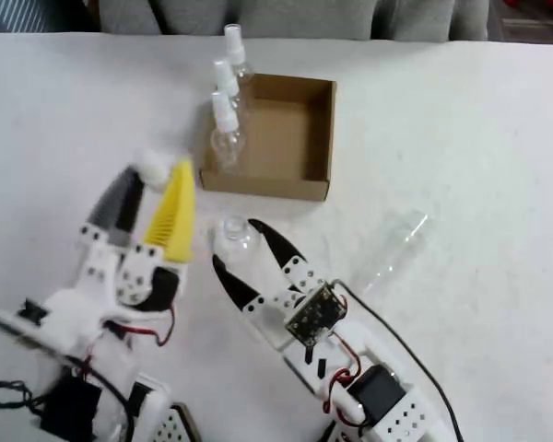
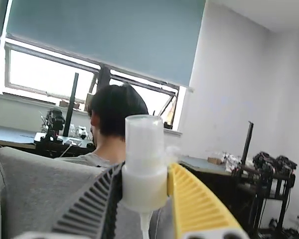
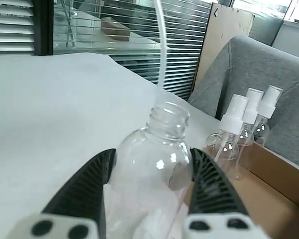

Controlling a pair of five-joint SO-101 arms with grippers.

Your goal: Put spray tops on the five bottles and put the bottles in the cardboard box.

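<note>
Cardboard box (image 1: 286, 138) sits beyond both sets of jaws, with three capped bottles (image 1: 229, 138) already inside. Right gripper (image 1: 238, 243) is clamped on the open bottle (image 3: 152, 164), upright between its jaws. A spare bottle (image 1: 394, 247) lies off to its outer side. Left gripper (image 1: 159, 168) pinches the spray top (image 2: 144, 149). Risks: the dip tube (image 2: 144, 221) misses the neck, or seating force tips the bottle if the grip slips.
</note>
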